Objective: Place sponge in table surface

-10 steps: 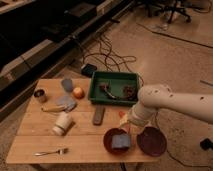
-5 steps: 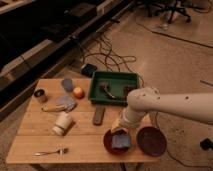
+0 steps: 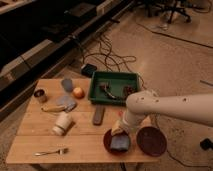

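Note:
The blue-grey sponge (image 3: 120, 144) lies inside a red bowl (image 3: 108, 142) near the front edge of the light wooden table surface (image 3: 82, 135). My white arm reaches in from the right. My gripper (image 3: 118, 128) hangs just above the bowl's back rim, right over the sponge and very close to it. The arm's bulk hides part of the bowl's far side.
A dark red plate (image 3: 151, 141) sits right of the bowl. A green tray (image 3: 114, 87) with scraps stands at the back. A dark flat bar (image 3: 98, 114), white cup (image 3: 62, 123), fork (image 3: 50, 151), grey-blue lid piece (image 3: 65, 102), banana (image 3: 51, 108), apple (image 3: 78, 92), blue-grey cup (image 3: 67, 84) and metal can (image 3: 40, 95) lie to the left.
My arm has shifted a little, bringing the gripper from just behind the bowl's back rim to just over the red bowl and sponge. The objects have not moved.

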Robot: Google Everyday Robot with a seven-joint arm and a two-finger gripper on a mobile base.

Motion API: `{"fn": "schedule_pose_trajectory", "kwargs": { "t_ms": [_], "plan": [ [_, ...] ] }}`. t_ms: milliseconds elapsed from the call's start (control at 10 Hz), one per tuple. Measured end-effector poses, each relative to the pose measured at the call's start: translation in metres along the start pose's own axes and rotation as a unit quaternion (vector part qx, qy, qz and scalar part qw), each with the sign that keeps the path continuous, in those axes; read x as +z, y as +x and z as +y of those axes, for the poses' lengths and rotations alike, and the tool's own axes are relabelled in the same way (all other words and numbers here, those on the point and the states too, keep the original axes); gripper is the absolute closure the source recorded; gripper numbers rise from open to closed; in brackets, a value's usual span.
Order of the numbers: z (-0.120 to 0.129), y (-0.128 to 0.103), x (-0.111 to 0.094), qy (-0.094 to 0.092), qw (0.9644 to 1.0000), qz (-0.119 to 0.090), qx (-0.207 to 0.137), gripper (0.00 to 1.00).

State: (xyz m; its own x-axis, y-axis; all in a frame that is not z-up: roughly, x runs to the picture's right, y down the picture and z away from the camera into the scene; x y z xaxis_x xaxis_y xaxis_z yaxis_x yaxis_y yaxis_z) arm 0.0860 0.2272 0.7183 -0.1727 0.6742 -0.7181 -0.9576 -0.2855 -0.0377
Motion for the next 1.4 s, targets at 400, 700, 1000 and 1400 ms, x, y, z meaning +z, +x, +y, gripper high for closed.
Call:
{"fn": "schedule_pose_trajectory", "kwargs": {
  "t_ms": [400,700,1000,1400],
  "plan": [
    [-0.003,0.005,-0.002,-0.004,0.9999,-0.008,0.008,0.70],
    [-0.004,0.006,-0.001,-0.008,0.9999,-0.004,0.014,0.97],
    [-0.006,0.005,-0.004,-0.017,0.9996,-0.008,0.021,1.00],
    [0.005,0.012,-0.067,-0.046,0.9979,-0.044,0.013,1.00]
  ]
}}
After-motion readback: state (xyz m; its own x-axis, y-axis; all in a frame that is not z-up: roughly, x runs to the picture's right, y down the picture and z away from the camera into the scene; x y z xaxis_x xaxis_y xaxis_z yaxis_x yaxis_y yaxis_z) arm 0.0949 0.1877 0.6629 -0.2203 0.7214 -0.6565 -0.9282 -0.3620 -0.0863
